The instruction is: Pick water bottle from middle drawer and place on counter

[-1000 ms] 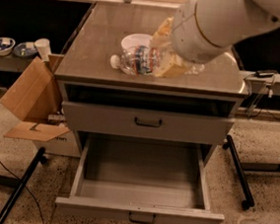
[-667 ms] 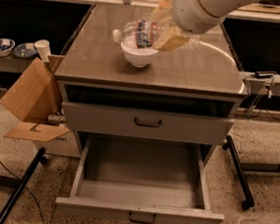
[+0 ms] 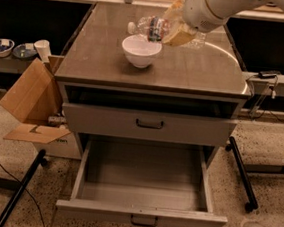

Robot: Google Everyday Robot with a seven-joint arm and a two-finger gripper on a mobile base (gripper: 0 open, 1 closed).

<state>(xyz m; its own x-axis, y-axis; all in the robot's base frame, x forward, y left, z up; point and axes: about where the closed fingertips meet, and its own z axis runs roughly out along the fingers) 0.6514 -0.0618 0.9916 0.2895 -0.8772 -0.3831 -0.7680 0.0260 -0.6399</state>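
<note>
The water bottle (image 3: 149, 27) lies on its side in the air, held just above the back part of the counter (image 3: 196, 73), with its white cap pointing left. My gripper (image 3: 176, 29) comes in from the upper right and is shut on the bottle's label end. A white bowl (image 3: 141, 50) stands on the counter just below and in front of the bottle. The middle drawer (image 3: 144, 188) is pulled wide open, and its tray holds nothing.
A closed grey drawer with a taller front panel (image 3: 148, 124) sits above the open one. An open cardboard box (image 3: 29, 97) leans at the cabinet's left. Dishes and a cup (image 3: 41, 49) sit on a left shelf. Black stand legs (image 3: 241, 173) flank the cabinet.
My gripper has carried the bottle from the front of the counter, near the bowl, back, so it now hangs just behind the bowl. The bowl and drawers have not moved.
</note>
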